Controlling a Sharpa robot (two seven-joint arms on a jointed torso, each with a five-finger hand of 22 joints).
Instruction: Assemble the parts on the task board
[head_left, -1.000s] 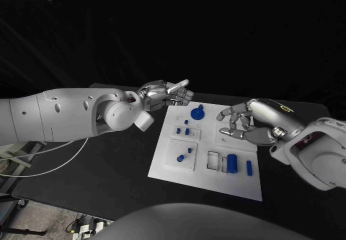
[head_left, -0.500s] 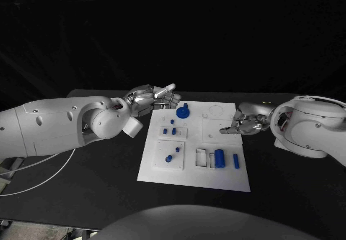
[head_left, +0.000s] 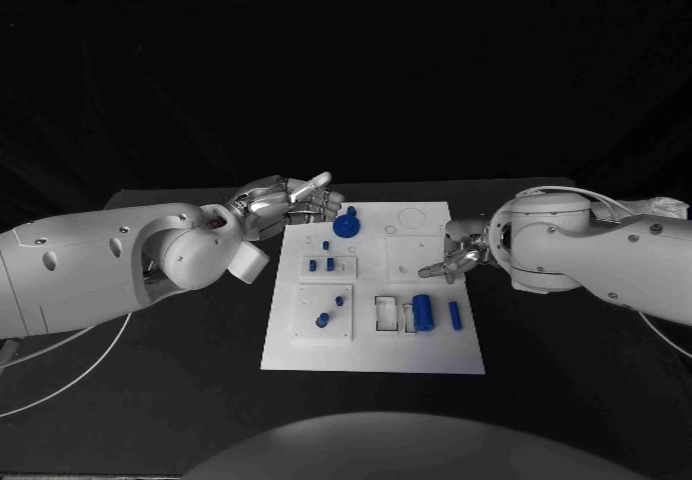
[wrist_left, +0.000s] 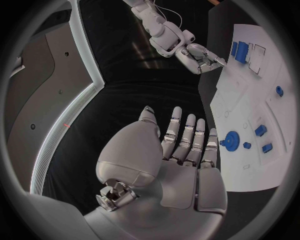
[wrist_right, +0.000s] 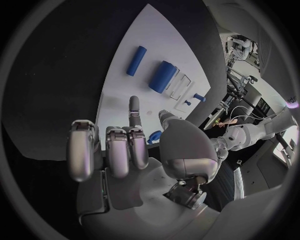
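Your right hand, empty with fingers curled in, hovers at the task board's right edge, nearer the blue cylinder than your empty, open left hand.

A black table stands before a black backdrop. Beyond the table, the left wrist view shows a grey wall panel edged by a pale strip.

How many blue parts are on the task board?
8: gear at far end; three pegs nearer; two more in the square insert; thick cylinder; slim rod. The right robot hand may hide others.
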